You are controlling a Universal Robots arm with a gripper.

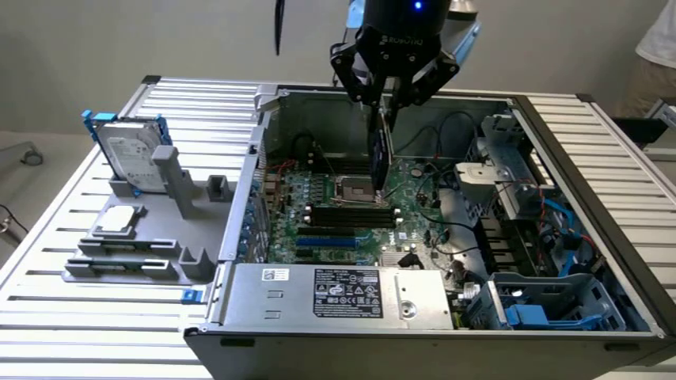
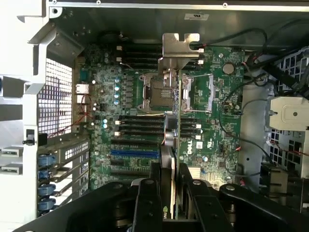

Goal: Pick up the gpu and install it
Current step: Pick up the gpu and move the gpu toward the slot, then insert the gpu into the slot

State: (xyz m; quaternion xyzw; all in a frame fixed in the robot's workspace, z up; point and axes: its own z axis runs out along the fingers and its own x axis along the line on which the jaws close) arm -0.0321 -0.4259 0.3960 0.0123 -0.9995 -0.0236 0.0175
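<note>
My gripper (image 1: 382, 105) hangs over the open computer case (image 1: 241, 207), shut on the gpu (image 1: 381, 158). The card points down on edge toward the motherboard (image 1: 317, 190), its lower end near the processor socket (image 1: 353, 188). In the wrist view the gpu (image 2: 179, 121) shows edge-on as a thin green strip between my two black fingers (image 2: 148, 193), with its silver end bracket (image 2: 179, 50) at the far end. It floats above the board (image 2: 217, 96), apart from the blue expansion slots (image 2: 135, 152).
At the exterior view's left, a grey parts holder (image 1: 169, 186) carries a silver hard drive in a blue frame (image 1: 132, 150) and a processor (image 1: 119, 220). A power supply (image 1: 338, 293) sits at the case front, with drive cages and cables (image 1: 528, 214) at the right. A person (image 1: 660, 47) stands far right.
</note>
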